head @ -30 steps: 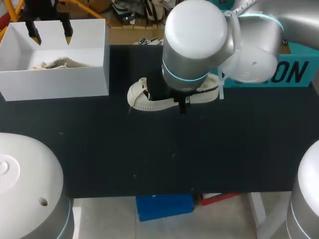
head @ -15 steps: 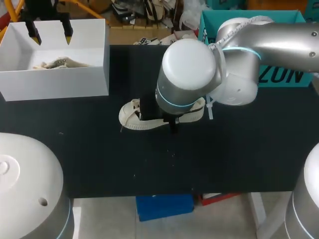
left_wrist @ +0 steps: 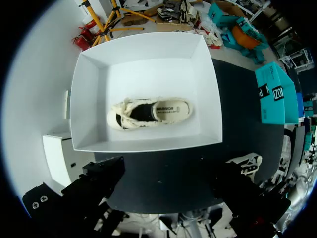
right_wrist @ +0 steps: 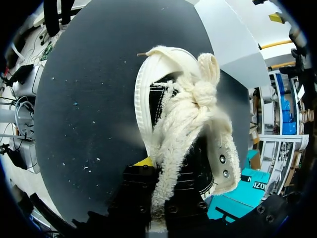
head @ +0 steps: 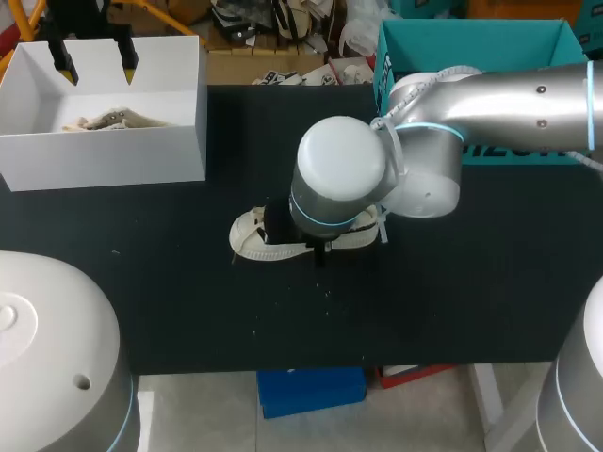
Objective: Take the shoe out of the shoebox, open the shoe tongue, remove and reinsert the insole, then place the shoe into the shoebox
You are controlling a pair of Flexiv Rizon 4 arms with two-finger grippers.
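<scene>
Lit brightly and evenly from overhead. Glares off the white shoebox [head: 141,155] walls, near washed out in the left wrist view. Soaks up light on the matte black desk [head: 452,282], leaving hardly any shadow visible around the shoe [head: 252,235]. Shows a pale sheen along the right arm [head: 509,89] casing. Bends straight edges toward the rim in both wrist views; falls dark and soft close to each lens.

Fluffy cloth, ribbed rubber, matt black
The shoe [right_wrist: 195,96] at the right gripper [right_wrist: 166,166] is showing woolly cream cloth and a ribbed rubber rim; the table [right_wrist: 84,99] under it is looking matt black.
</scene>
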